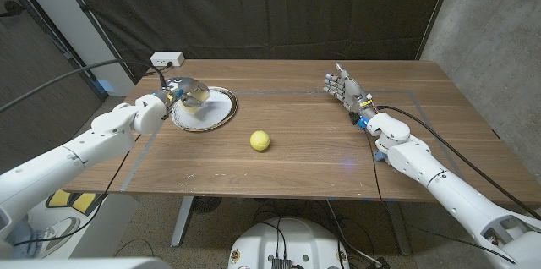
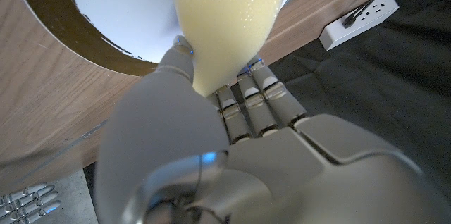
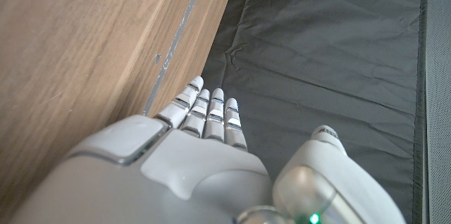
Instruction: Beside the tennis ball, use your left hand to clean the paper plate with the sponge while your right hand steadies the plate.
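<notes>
Over at the far left of the wooden table (image 1: pixel 313 146), the left hand (image 1: pixel 175 94) is raised over the paper plate (image 1: pixel 215 110), its fingers wrapped around a pale yellow sponge (image 1: pixel 191 101) over the plate's white inside. From the left wrist camera the sponge (image 2: pixel 225 20) fills the space just beyond the fingers (image 2: pixel 248 104), which curl up against it, and the plate (image 2: pixel 106 20) shows its white face and dark rim on the wood behind (whether the sponge touches the plate I cannot tell).

A yellow tennis ball (image 1: pixel 259 140) lies on the table near the plate, toward the near edge and a little to the right, not touching it.

The right hand (image 1: pixel 347 91) is well apart from all this, over on the right side of the table, standing with its fingers straight and spread a little, holding nothing. Its wrist camera shows the fingers (image 3: pixel 211 115) stretched out side by side along the table edge, with a dark curtain (image 3: pixel 331 55) beyond.

A white power strip (image 1: pixel 166 59) sits at the table's far edge, just behind the plate.
</notes>
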Robot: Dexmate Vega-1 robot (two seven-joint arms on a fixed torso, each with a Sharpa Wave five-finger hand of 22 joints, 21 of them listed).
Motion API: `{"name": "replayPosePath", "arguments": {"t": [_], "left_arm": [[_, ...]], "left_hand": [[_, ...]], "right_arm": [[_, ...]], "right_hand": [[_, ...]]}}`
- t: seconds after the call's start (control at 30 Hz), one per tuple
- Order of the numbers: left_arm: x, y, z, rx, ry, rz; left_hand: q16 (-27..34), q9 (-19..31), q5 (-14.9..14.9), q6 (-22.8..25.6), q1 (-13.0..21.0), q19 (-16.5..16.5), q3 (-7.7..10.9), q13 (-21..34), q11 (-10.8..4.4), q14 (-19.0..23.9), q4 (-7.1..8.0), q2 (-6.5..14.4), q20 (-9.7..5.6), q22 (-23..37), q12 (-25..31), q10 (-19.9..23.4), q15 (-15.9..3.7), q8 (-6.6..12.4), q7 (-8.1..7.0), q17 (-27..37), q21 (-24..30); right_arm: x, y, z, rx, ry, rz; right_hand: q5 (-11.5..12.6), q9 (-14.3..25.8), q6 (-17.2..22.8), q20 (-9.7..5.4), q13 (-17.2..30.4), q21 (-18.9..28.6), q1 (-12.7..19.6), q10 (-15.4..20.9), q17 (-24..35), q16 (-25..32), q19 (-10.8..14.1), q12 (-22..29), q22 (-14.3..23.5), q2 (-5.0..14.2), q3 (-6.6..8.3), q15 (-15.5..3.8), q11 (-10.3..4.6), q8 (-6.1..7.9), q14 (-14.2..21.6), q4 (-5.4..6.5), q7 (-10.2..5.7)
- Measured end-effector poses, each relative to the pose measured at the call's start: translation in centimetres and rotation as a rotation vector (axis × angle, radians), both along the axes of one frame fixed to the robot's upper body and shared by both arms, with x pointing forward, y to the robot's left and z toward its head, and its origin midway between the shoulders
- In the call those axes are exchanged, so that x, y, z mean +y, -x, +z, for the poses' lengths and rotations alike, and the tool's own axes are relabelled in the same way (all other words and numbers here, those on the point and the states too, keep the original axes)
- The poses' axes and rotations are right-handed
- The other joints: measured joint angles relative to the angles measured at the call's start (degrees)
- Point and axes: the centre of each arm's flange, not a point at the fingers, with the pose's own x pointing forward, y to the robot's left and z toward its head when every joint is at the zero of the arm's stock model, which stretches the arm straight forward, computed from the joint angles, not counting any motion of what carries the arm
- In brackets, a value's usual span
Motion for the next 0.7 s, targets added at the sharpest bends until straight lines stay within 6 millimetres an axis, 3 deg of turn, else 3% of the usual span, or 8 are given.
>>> {"name": "replayPosePath", "arguments": {"t": [0.5, 0.7], "left_arm": [[-0.4, -2.0, -1.0, -0.006, 0.022, -0.006], [-0.6, -2.5, -1.2, -0.002, 0.026, -0.007]], "left_hand": [[-0.29, 0.01, 0.00, -1.59, -1.35, -2.09, -0.70, -0.01, -0.04, -2.77, 0.70, -0.30, 0.22, 0.18, -1.09, -1.67, 0.15, -1.38, -0.68, 0.27, -0.65], [-0.77, 0.01, 0.00, -2.59, -1.66, -7.04, -1.19, -0.02, -0.13, -6.87, 1.18, -0.59, 0.42, 0.18, -1.46, -3.19, 0.53, -2.08, -0.92, 0.26, -2.67]], "right_arm": [[-0.3, 0.2, -0.1, -0.002, 0.004, -0.004], [-0.5, 0.4, -0.1, -0.004, 0.006, -0.005]], "right_hand": [[0.00, 0.00, 0.00, 0.00, 0.00, -0.30, 0.00, 0.00, 0.00, 0.00, 0.00, 0.00, 0.00, 0.00, 0.00, 0.00, 0.00, 0.00, 0.00, 0.00, 0.00], [0.00, 0.00, 0.00, -0.22, 0.00, -0.30, 0.00, 0.00, 0.00, 0.00, 0.21, 0.00, 0.00, 0.00, 0.00, 0.00, 0.00, 0.00, 0.00, 0.00, 0.00]]}}
